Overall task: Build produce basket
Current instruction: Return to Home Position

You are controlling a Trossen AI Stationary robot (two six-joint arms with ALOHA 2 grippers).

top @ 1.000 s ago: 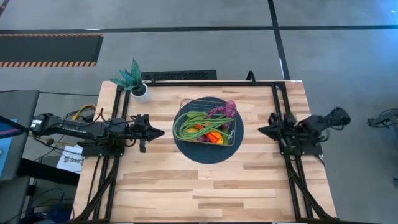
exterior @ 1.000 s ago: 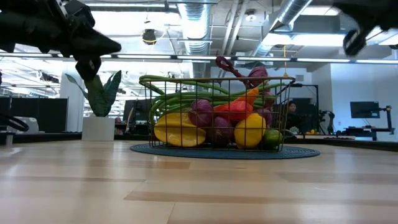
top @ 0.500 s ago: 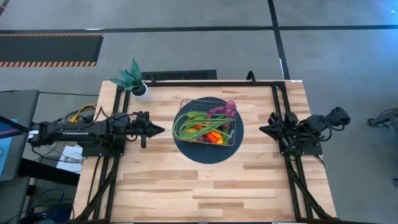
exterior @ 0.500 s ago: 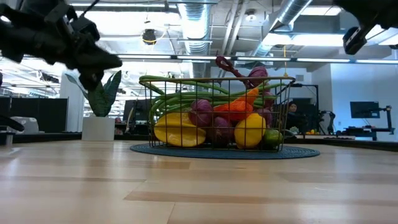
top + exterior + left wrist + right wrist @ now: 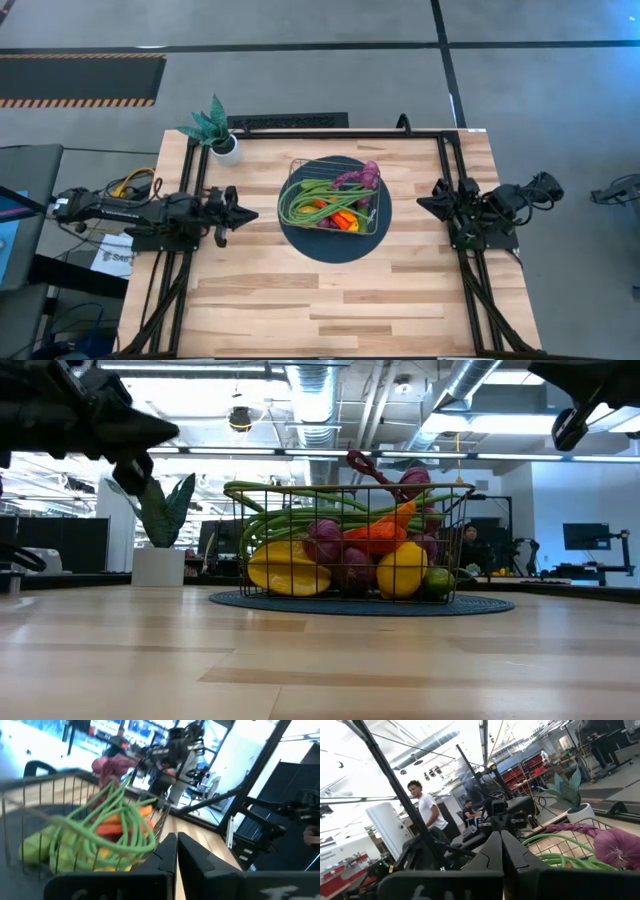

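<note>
The wire basket [image 5: 334,196] stands on a dark blue round mat [image 5: 336,246] at the table's middle. It is full of produce: green beans [image 5: 305,200], a braid of purple bulbs [image 5: 360,178], orange and red peppers [image 5: 345,218], a yellow lemon [image 5: 402,572] and purple fruits [image 5: 325,542]. My left gripper [image 5: 254,213] is shut and empty, above the table left of the basket. My right gripper [image 5: 420,207] is shut and empty, right of the basket.
A spiky green plant in a white pot [image 5: 214,130] stands at the table's far left corner. Black frame rails [image 5: 196,240] run along the table's left and right sides. Bare wood lies near the front edge [image 5: 330,310]. People show in the room beyond.
My left gripper has drawn back a little toward the table's left edge, away from the basket, and has turned somewhat about its axis. It stays shut. The basket and the produce have not moved.
</note>
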